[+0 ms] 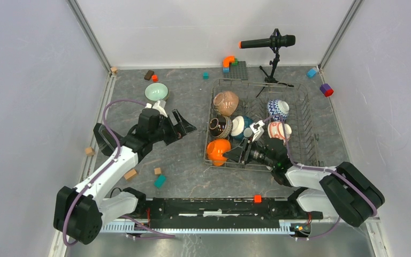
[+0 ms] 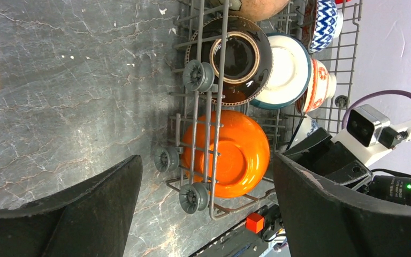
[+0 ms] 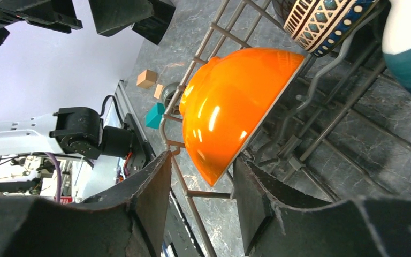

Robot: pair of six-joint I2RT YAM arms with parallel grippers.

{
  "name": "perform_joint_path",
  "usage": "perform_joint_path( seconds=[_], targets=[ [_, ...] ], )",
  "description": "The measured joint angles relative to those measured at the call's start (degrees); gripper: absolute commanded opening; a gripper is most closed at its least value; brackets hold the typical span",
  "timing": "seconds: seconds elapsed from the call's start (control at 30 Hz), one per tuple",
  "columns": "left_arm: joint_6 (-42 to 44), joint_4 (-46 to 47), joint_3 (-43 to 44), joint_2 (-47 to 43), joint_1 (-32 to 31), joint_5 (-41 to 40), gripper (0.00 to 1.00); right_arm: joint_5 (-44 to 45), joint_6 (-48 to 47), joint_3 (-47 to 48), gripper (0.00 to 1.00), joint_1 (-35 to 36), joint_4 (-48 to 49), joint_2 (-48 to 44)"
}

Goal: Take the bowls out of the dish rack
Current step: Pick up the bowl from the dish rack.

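Observation:
The wire dish rack (image 1: 304,140) stands right of centre and holds several bowls. Among them are a brown speckled one (image 1: 226,103), a dark striped one (image 1: 220,127), a teal one (image 1: 241,127), a blue-white zigzag one (image 1: 278,109) and a red-white one (image 1: 279,130). The orange bowl (image 1: 218,151) leans on edge in the near left corner. My right gripper (image 3: 202,160) reaches into that corner, its jaws part-way in on either side of the orange bowl's (image 3: 230,107) lower rim, with gaps showing. My left gripper (image 1: 177,124) hangs open over the table left of the rack. A pale green bowl (image 1: 155,92) sits on the table.
A microphone on a tripod (image 1: 270,43) stands behind the rack, next to a grey studded plate (image 1: 236,69). Small toy blocks lie about: teal (image 1: 160,181), wooden (image 1: 131,174), purple and red (image 1: 326,89). White walls close in three sides.

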Motion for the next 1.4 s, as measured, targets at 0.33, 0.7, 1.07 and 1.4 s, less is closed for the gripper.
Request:
perform_joint_path(
  seconds=[0.33, 0.7, 1.07, 1.4],
  targets=[
    [0.00, 0.02, -0.04, 0.70, -0.59, 0.00, 0.95, -1.88, 5.40, -1.70, 0.44, -0.09, 9.77, 3.93],
    [-0.02, 0.02, -0.07, 0.96, -1.20, 0.00, 0.95, -2.14, 10.45, -1.97, 0.45, -0.09, 18.08, 8.33],
    [0.00, 0.04, -0.07, 0.96, -1.42, 0.00, 0.95, -1.88, 13.40, -1.68, 0.43, -0.09, 22.36, 12.41],
    [0.00, 0.02, -0.07, 0.96, -1.42, -0.02, 0.95, -1.77, 14.78, 0.37, 0.25, 0.42, 23.89, 16.52]
  ],
)
